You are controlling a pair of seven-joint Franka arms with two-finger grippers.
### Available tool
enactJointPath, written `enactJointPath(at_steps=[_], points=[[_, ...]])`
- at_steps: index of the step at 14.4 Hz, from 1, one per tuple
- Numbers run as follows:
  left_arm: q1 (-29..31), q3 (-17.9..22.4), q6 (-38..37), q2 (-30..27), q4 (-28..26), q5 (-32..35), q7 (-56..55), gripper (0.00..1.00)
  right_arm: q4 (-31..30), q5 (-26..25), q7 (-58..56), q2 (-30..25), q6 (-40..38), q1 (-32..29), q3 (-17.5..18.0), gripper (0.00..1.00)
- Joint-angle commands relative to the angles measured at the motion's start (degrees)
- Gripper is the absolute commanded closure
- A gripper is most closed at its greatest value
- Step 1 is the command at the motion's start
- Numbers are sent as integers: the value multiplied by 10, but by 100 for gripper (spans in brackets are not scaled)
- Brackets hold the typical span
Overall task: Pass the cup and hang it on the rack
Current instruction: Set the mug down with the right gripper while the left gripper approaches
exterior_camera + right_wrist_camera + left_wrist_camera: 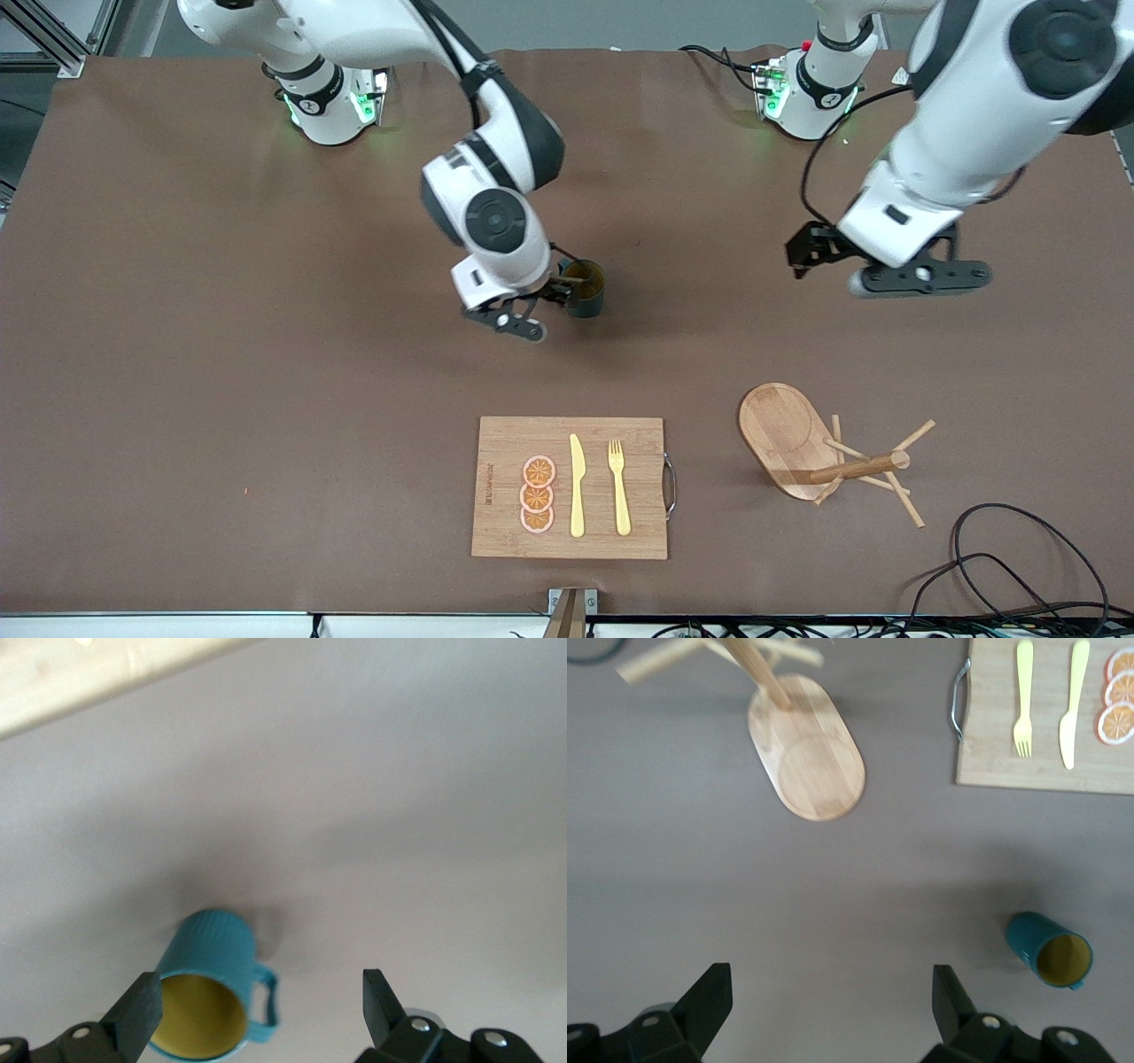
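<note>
The dark teal cup (586,289) with a yellow inside stands upright on the brown table near its middle. My right gripper (563,285) is high above the cup and open. In the right wrist view the cup (209,990) sits below the open fingers, nearer one finger (137,1017), its handle toward the gap; the gripper (261,1010) does not hold it. My left gripper (804,252) hovers open and empty over bare table toward the left arm's end. Its wrist view shows the gripper (833,1010), the cup (1050,948) and the rack (806,753). The bamboo rack (781,434) stands nearer the front camera.
A wooden cutting board (505,443) with a yellow knife (577,487), a yellow fork (618,487) and orange slices (537,493) lies near the front edge, beside the rack. Black cables (1019,567) lie at the front corner at the left arm's end.
</note>
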Motion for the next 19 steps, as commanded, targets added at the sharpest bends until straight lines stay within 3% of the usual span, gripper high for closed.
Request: enactJointPath(at_steps=[1,4,7,11,13,15,19], points=[[-5,-36,12,-3,-30,13,-98,0,-14,-10,-128,-55,-71,-76,11,0],[-51,-63,43,-3,-72,14,-236,0,-42,-50,-277,-105,-123,-151,11,0],[-151,-66,68,21,-98,84,-388,0,-49,-85,-370,-136,-172,-219,11,0],[-288,-66,85,106,-88,195,-659,0,-42,-91,-396,-171,-210,-289,11,0],[-329,-66,88,163,-66,264,-777,0,-31,-92,-397,-178,-226,-309,10,0],[-387,-64,88,235,-26,312,-855,0,0,-126,-402,-176,-247,-331,12,0],[-446,-57,79,345,39,443,-951,0,23,-138,-487,-176,-262,-373,10,0]])
